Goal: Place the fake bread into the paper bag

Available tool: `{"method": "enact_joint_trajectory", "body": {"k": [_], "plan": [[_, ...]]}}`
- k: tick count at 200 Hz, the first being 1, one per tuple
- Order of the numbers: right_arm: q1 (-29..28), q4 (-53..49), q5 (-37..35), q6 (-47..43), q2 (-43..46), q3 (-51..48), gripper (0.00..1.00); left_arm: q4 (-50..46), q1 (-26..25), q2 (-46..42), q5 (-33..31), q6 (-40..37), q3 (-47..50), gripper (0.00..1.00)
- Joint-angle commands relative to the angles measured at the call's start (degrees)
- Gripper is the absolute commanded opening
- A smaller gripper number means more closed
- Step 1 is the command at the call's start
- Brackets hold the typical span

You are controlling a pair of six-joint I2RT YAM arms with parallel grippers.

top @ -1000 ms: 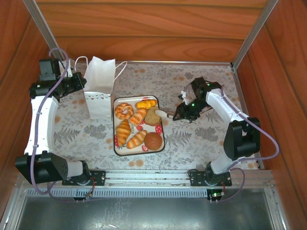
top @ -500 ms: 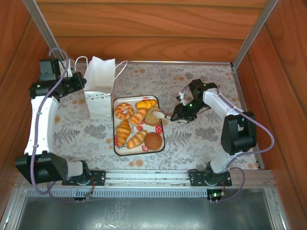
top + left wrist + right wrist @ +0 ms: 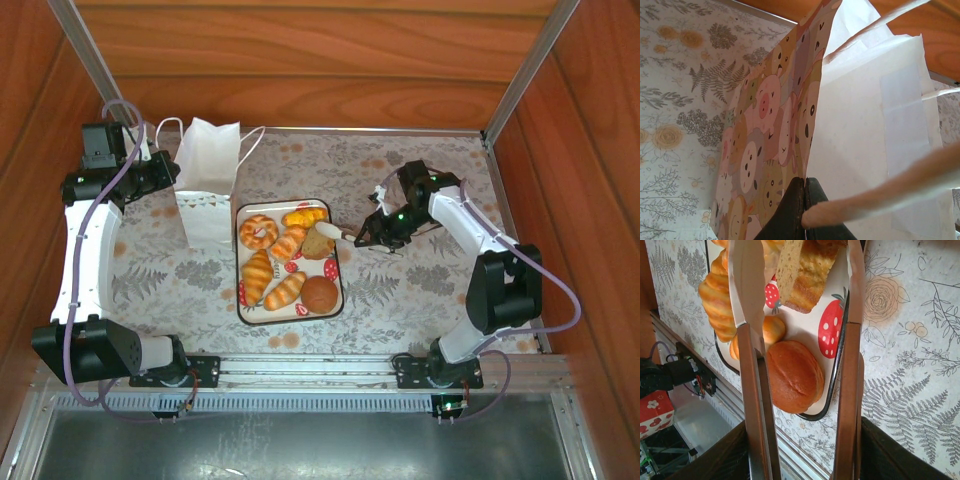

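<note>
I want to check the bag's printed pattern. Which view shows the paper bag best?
The left wrist view: the paper bag is close up, cartoon animal print plain, left gripper shut on its edge. The top external view shows the bag small, upright and whitish.
</note>
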State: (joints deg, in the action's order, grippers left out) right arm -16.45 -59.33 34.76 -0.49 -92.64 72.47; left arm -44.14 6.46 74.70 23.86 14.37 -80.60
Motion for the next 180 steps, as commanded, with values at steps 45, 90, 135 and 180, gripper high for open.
{"method": "enact_joint_trajectory", "body": {"k": [45,90,135,180], "plan": [[-1.04,3.68,5.21,2.85,-2.11,-0.52,0.5,0.9,-0.36,0.01,0.05,-1.31,0.33,0.0],[-1.39,2.48,4.47,3.13,-5.31,0.3,0.32,0.9,-0.39,-0.3,0.27,-1.33,0.28,0.0],[-1.39,2.2,2.71,3.56,-0.71,-1.25,0.13,0.9,-0.32,-0.43,0.21,-1.37,0.46,0.0],[-1.39,1.55,0.97,4.08,3.91,-2.25,0.12,0.9,-0.39,-0.6,0.19,-1.21,0.62,0.0]]}}
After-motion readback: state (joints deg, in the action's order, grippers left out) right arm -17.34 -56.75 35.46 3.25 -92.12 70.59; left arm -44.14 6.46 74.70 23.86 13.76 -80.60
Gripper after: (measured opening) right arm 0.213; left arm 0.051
